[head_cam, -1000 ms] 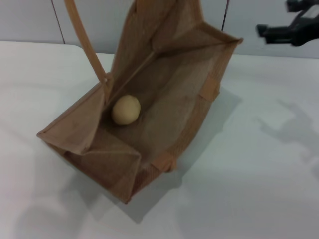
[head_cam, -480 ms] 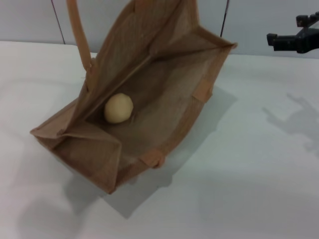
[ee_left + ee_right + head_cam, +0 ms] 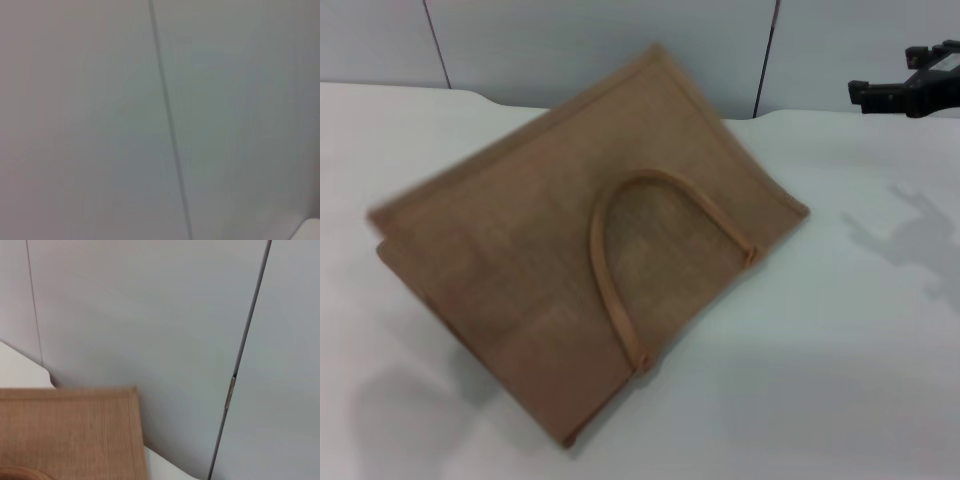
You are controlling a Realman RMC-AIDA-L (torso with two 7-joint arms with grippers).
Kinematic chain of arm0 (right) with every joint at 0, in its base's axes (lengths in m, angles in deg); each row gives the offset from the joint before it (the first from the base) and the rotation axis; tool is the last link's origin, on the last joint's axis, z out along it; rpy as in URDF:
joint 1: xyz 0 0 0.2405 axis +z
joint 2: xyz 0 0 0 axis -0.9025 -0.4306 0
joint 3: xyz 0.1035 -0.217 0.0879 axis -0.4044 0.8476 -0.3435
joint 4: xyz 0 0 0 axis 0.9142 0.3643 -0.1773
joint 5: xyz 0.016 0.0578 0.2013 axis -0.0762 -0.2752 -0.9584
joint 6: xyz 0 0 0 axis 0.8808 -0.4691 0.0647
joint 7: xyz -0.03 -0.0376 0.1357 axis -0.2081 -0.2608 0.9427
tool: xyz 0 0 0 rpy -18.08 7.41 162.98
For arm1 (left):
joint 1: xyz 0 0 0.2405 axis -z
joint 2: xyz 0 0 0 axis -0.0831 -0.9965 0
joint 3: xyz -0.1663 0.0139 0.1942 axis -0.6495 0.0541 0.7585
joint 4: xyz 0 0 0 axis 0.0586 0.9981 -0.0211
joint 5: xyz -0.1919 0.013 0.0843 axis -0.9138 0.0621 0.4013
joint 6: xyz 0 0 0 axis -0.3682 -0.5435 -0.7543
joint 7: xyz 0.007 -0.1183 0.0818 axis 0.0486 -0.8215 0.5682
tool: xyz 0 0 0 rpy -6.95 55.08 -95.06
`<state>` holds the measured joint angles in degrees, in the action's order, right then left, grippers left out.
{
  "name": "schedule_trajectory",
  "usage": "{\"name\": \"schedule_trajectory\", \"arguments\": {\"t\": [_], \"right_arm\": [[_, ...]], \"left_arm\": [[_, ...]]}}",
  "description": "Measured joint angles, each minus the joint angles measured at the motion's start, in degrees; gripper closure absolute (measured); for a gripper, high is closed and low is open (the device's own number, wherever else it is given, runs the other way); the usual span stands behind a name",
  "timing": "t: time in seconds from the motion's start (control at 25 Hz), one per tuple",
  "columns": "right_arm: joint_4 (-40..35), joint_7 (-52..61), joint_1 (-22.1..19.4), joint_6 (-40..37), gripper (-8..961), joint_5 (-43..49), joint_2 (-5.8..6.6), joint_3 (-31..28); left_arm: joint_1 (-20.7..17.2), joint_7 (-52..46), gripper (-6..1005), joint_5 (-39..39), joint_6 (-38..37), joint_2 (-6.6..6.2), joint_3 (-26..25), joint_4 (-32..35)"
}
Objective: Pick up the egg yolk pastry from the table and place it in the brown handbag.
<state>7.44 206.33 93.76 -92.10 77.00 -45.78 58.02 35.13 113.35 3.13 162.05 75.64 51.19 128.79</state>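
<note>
Egg yolk pastry is not visible; the brown handbag [image 3: 575, 240] lies flat (long axis diagonal) on the table [image 3: 840, 380], well apart from the right gripper [image 3: 910, 92], which is wide open.

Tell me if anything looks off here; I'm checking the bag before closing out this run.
The brown handbag lies flat on its side on the table, mouth shut, one strap handle draped across its face. The egg yolk pastry is not visible. The right gripper hangs off at the far right edge, away from the bag.
</note>
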Motion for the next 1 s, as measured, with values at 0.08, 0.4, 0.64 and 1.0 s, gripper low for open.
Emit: {"name": "schedule_trajectory", "arguments": {"t": [0.08,0.4,0.64,1.0], "right_arm": [[0.2,0.0,0.1,0.6,59,0.0,-0.1,0.0],[1.3,-1.9,-3.0,11.2,59,-3.4,-0.55,1.8],[1.7,-17.1,-9.6,29.8,59,-22.3,-0.65,9.9],[8.7,-31.0,-10.6,54.3,59,-40.4,-0.57,23.3]], "left_arm": [[-0.3,1.5,194,-2.1,-0.6,0.07,0.0,-1.3],[-9.3,14.0,116,-13.1,-15.1,0.38,1.0,-7.0],[-15.5,36.7,119,-34.6,-23.9,0.72,1.2,-20.6],[-19.2,78.0,123,-65.6,-35.6,0.84,16.0,-40.8]]}}
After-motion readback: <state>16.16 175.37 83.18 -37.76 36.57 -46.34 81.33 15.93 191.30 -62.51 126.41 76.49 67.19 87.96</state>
